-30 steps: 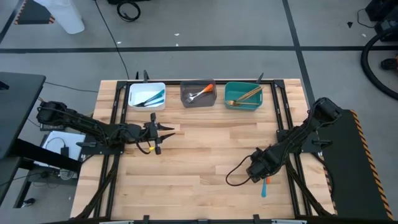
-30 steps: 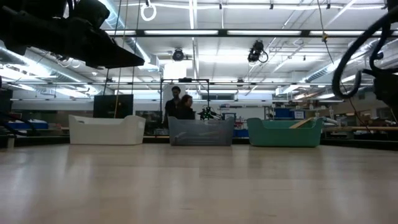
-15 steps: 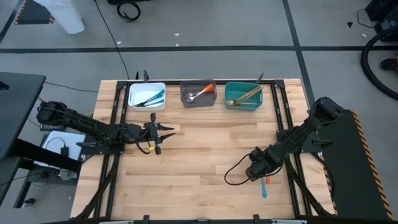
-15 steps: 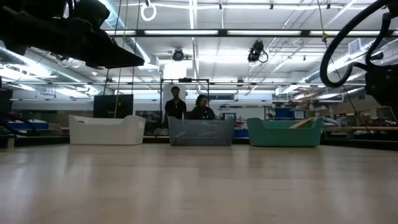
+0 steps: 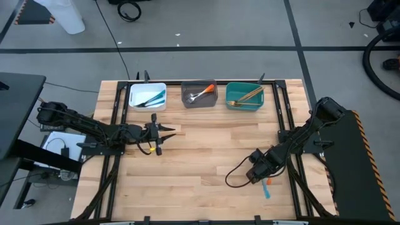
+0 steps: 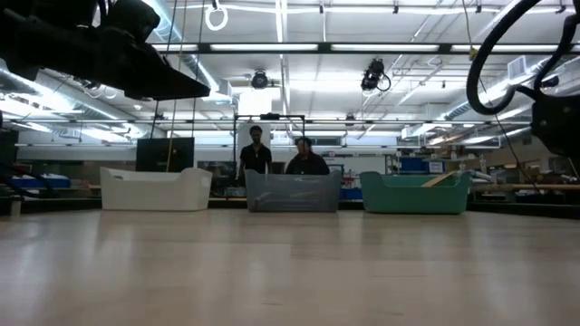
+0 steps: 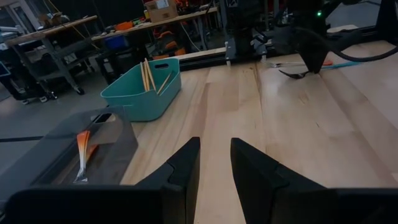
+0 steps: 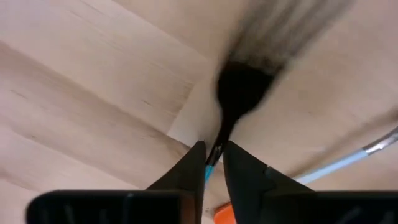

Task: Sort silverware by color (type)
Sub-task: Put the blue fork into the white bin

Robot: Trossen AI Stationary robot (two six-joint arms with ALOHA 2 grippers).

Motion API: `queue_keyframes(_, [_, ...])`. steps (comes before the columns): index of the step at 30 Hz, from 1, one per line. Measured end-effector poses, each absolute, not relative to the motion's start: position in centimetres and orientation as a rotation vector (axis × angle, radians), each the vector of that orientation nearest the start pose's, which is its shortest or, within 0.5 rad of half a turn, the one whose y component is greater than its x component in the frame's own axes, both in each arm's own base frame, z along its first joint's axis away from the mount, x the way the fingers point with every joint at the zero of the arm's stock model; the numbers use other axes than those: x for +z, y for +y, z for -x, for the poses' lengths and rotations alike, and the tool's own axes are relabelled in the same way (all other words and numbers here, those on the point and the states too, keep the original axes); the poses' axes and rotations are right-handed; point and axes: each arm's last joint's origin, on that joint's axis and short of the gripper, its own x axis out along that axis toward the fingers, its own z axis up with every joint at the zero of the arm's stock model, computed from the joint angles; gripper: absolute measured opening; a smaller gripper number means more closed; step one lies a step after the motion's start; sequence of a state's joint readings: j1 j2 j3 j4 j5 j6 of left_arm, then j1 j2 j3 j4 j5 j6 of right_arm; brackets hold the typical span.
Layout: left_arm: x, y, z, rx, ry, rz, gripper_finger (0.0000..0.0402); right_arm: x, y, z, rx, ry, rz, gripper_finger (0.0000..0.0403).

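Note:
My right gripper (image 8: 211, 149) points down at the table's near right (image 5: 261, 177), closing on a slim blue-handled utensil (image 8: 210, 167) whose dark head (image 8: 241, 90) is blurred. An orange-handled utensil lies on the wood beside it. Farther back, blue-handled silverware lies in the white bin (image 5: 147, 96), an orange-handled piece in the grey bin (image 5: 199, 95), and gold pieces in the teal bin (image 5: 244, 97). My left gripper (image 7: 215, 146) waits open at mid-left (image 5: 167, 132). My right gripper is closing its two fingers around the blue-handled utensil's thin handle (image 8: 209, 172), coming from above and pointing down. The handle runs on past the fingertips to the dark head. Whether the utensil rests on the table or is lifted, I cannot tell.
The three bins stand in a row along the far edge. Black rails (image 5: 284, 134) run along the table's left and right sides. A black cable loop (image 5: 234, 175) hangs by my right wrist. Bare wood (image 5: 206, 150) spans the middle. People (image 6: 308, 161) stand beyond the table.
My right wrist has tipped a little over the utensils at the near right, and its cable loop has swung slightly to the left. The blue-handled utensil's head is smeared with motion. My left arm has kept still.

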State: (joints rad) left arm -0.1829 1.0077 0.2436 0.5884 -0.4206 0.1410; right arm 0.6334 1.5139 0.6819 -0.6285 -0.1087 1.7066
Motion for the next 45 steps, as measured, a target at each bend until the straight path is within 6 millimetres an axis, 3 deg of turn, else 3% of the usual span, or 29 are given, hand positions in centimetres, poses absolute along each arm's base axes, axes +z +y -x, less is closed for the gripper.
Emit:
queue_keyframes(7, [18.5, -2.4, -18.9, 0.223, 0.168, -0.174, 0.0098, 13.1, 13.6, -18.2, -0.688, 1.424, -0.927, 0.0013])
queue_keyframes(18, [19.1, -3.0, -19.0, 0.162, 0.109, -0.197, 0.0098, 15.2, 13.2, -18.9, -0.589, 1.241, -0.892, 0.0020])
queue_keyframes(28, [17.3, -4.3, -19.3, -0.134, 0.208, -0.364, 0.0098, 17.1, 11.1, -22.3, -0.366, 1.007, -0.849, 0.0021])
queue_keyframes(34, [17.2, -5.6, -19.2, -0.023, 0.217, -0.494, 0.0098, 17.9, 9.1, -24.4, -0.253, 0.900, -0.809, 0.0021])
queue_keyframes(40, [18.3, -7.3, -19.6, 0.076, 0.212, -0.661, 0.0098, 18.7, 7.0, -26.0, -0.183, 0.780, -0.771, 0.0021])
queue_keyframes(45, [19.8, -8.2, -19.9, 0.123, 0.175, -0.640, 0.0098, 19.7, 5.7, -27.1, -0.139, 0.649, -0.705, 0.0022])
